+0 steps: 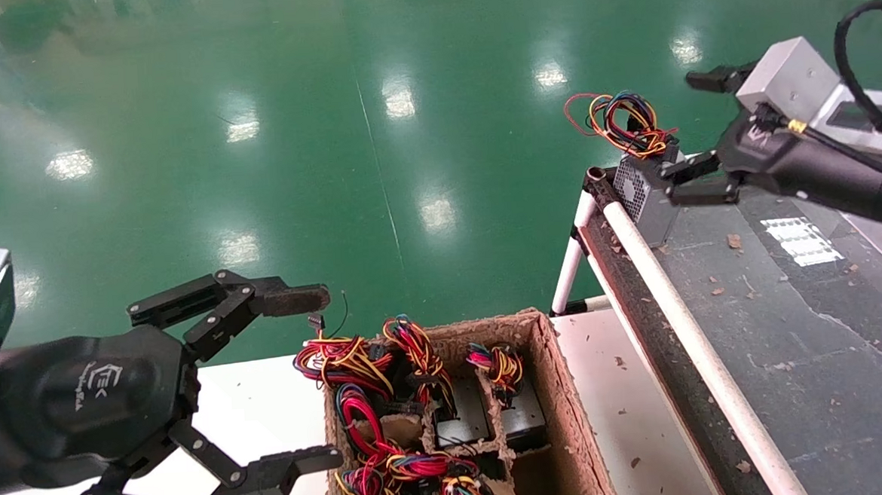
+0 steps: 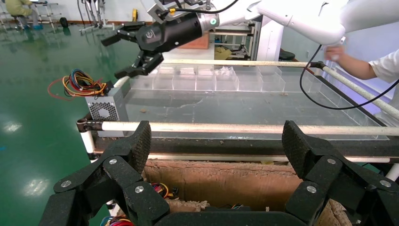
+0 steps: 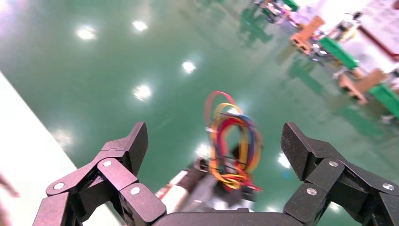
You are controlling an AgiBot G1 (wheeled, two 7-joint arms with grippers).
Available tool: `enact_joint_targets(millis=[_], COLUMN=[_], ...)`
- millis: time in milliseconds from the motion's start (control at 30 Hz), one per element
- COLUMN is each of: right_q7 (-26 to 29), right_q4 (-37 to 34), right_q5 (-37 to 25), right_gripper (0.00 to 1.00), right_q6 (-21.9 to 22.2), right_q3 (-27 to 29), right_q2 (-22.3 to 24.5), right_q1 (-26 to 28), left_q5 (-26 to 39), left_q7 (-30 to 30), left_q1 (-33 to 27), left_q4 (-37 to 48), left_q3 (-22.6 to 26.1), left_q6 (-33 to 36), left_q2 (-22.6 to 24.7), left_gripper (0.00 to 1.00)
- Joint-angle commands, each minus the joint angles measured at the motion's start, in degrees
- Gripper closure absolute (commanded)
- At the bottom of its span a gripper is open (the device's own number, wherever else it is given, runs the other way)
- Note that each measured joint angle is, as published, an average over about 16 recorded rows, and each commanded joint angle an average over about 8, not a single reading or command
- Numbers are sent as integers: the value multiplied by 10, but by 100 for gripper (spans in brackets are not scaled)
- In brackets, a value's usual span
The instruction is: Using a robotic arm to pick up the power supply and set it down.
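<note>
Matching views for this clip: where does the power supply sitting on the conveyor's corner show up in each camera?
Head view: power supply at upper right, on the conveyor's far corner, beside the right hand.
Left wrist view: at left, behind the white rail.
Right wrist view: low centre, blurred.
Shared landmark: its coloured wire bundle.

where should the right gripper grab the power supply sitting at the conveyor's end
Take the power supply by its flat metal sides, coming from above and behind where the right gripper hangs open. Keep off the wire bundle on top; the white rail likely blocks the grille side.
</note>
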Motion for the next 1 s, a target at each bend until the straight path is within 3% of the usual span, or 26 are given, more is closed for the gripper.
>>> enact_joint_targets(millis=[33, 1000], right_q7=[3, 42], right_q4=[4, 59], right_q5=[15, 235], right_gripper=[0, 0], right_q6=[-14, -214], right_q3=[1, 22], right_q2=[3, 46], right_q1=[-6, -89], left_q5=[0, 0], left_q7=[0, 0], left_q1=[0, 0], left_q4=[0, 0], left_q3=[0, 0], left_q6=[0, 0], left_q2=[0, 0], left_gripper=[0, 0])
